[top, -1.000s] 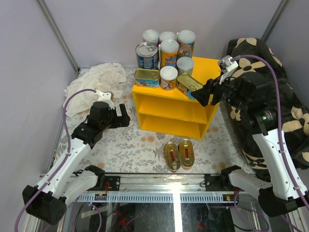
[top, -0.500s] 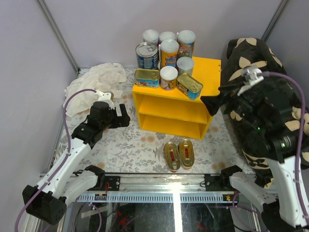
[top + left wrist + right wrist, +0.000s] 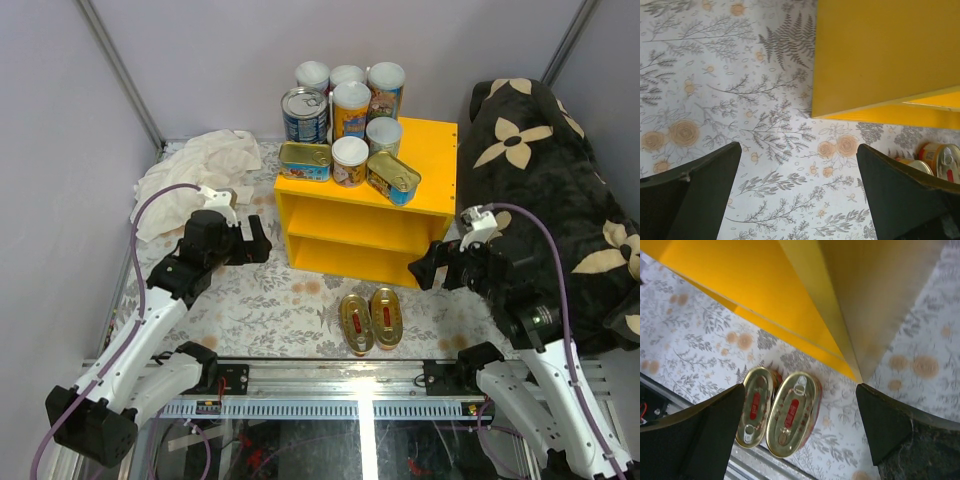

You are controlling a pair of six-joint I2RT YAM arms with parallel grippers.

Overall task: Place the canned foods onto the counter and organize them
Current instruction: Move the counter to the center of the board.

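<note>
A crumpled white cloth [image 3: 200, 165] lies on the floral-patterned floor [image 3: 250, 300], well beyond the left gripper [image 3: 252, 240]. That gripper hangs with its fingers [image 3: 700, 190] spread wide and nothing between them. The side wall of the bright yellow wooden shelf unit [image 3: 430, 150], the counter, stands just ahead of them.

On the counter's top, crowded toward its left end, stand tall white-lidded cans [image 3: 350, 100], a wider blue-labelled steel can [image 3: 304, 115] and two flat rectangular gold tins [image 3: 304, 160]. Two flat gold oval tins [image 3: 357, 322] lie on the floor in front of the counter, touching side by side, not yet placed.

The right gripper [image 3: 425, 272] hovers with its fingers [image 3: 705, 425] released and empty. The oval tins lie below the gap, nearer one finger.

These tins look rigid, fairly light and smooth, so probably slippery. Being low, they likely want a hold across the narrow width, low on the side walls. Because they touch, no finger fits between them. The counter's front corner sits close beside the right fingers, and a metal rail [image 3: 330, 375] runs just beside the tins. A dark flower-printed blanket [image 3: 540, 170] is heaped behind the right gripper.
</note>
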